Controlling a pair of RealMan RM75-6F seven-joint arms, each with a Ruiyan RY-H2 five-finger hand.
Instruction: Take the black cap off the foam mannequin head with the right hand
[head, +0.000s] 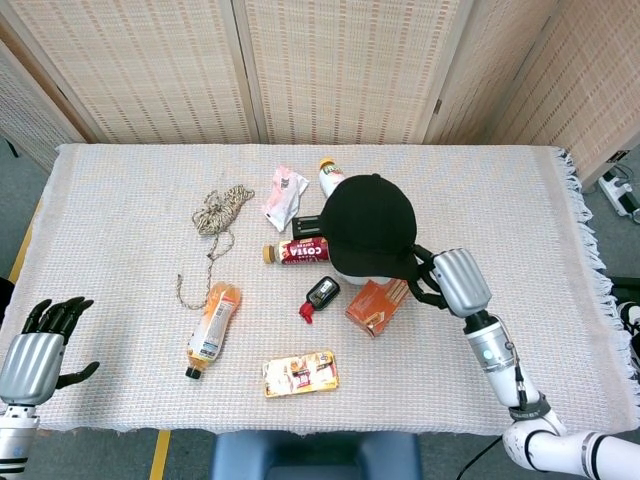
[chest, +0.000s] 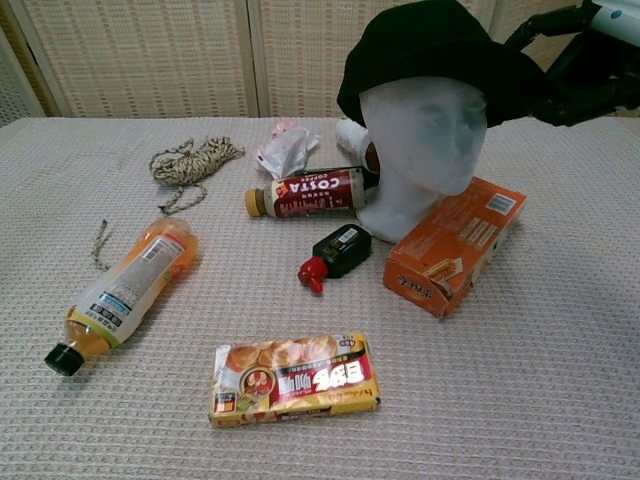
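- Worktop (head: 120, 180): the head (chest: 425, 140) stands just right of its centre, wearing the cap (head: 370, 225).
- Cap: brim toward the right hand (head: 452, 282), which is far nearer than the left hand (head: 35, 350) at the front-left corner.
- Right hand: fingers (chest: 560, 95) closed on the brim.
- Left hand: open, empty.
- Only the chest view shows the face.

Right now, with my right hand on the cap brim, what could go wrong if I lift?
The foam mannequin head looks light and unanchored; if the black cap fits snugly, lifting may tip it.
A tipped head would likely land on the orange box or the Costa bottle lying right against its base.
The right hand seems to hold only the brim edge, so it may slip.
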